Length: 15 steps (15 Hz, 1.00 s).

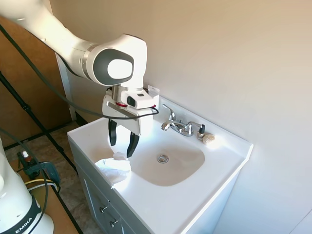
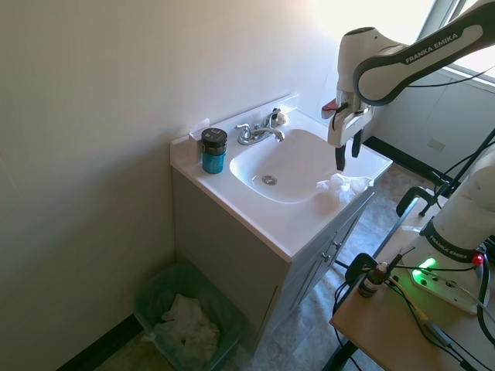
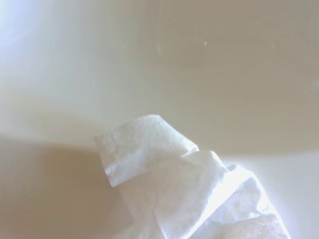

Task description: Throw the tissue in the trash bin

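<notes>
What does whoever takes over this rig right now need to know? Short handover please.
Gripper: open, just above the tissue, nothing held.
Tissue: crumpled on the sink counter's front rim, beside the basin; a raised corner sits right at the fingertips.
Trash bin: on the floor beside the vanity, by the wall, with crumpled white paper already inside.
Done: arm positioned over the tissue.
Left: close on the tissue, lift, carry it across the sink to the bin, release.
</notes>
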Tool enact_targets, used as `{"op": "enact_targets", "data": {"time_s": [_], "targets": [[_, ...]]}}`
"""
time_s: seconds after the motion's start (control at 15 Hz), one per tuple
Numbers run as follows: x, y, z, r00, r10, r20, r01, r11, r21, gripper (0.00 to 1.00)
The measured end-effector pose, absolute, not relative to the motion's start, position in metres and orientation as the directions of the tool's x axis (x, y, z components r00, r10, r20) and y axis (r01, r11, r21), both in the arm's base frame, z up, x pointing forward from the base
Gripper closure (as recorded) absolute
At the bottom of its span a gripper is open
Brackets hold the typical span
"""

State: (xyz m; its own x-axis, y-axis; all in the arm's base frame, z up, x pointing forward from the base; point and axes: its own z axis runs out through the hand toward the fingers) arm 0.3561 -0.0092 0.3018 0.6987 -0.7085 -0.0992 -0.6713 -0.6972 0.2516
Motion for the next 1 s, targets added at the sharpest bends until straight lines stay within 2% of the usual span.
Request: {"op": "enact_targets", "data": {"time_s": [0.53,0.6,1.0], "targets": [[0.356,0.004,0.26,0.695,-0.708,-0.123,-0.651,-0.692,0.312,0.0],[0.356,0.005,0.256,0.693,-0.71,-0.124,-0.651,-0.691,0.316,1.0],[0.355,0.004,0.238,0.691,-0.71,-0.139,-0.648,-0.693,0.315,1.0]]}}
